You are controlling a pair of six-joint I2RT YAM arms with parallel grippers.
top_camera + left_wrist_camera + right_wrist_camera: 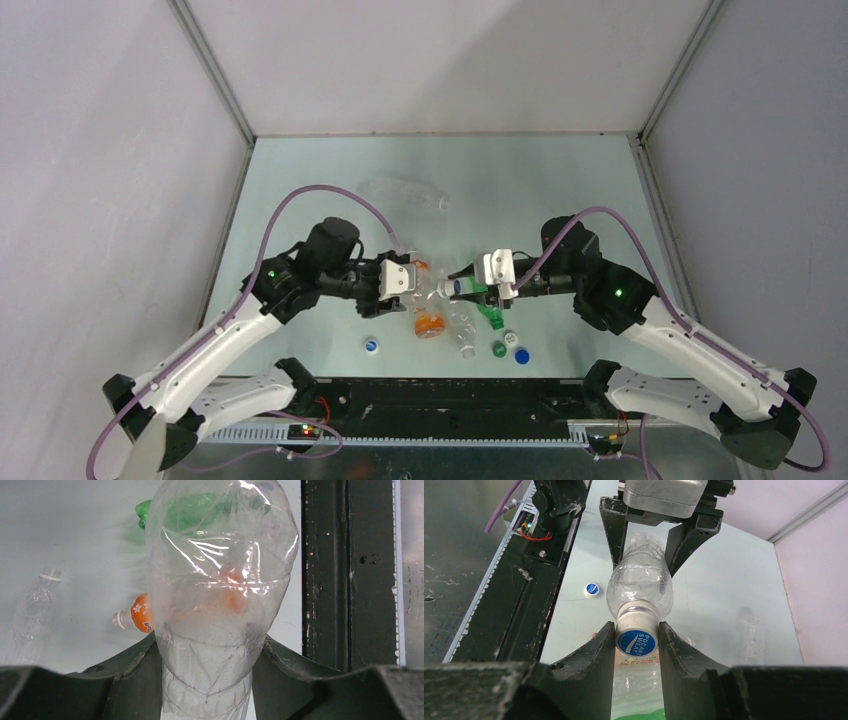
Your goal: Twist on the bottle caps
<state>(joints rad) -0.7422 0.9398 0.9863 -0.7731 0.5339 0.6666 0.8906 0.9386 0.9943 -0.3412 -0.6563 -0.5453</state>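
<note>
My left gripper [415,283] is shut on the base of a clear bottle [432,285] and holds it tilted above the table, cap end higher; its fingers [135,680] squeeze the crumpled body [220,580]. My right gripper [637,642] is shut on a blue-and-white cap [637,640] that sits on this bottle's neck [640,585]. Below them lie an orange bottle [428,322], a green bottle [490,315] and a second clear bottle [462,330]. Loose caps lie near the front: blue-and-white [372,346], green [498,349], blue [521,355], white [509,337].
A third clear bottle [405,190] lies at the back of the table. The black base rail [450,395] runs along the near edge, just in front of the loose caps. Grey walls close in both sides.
</note>
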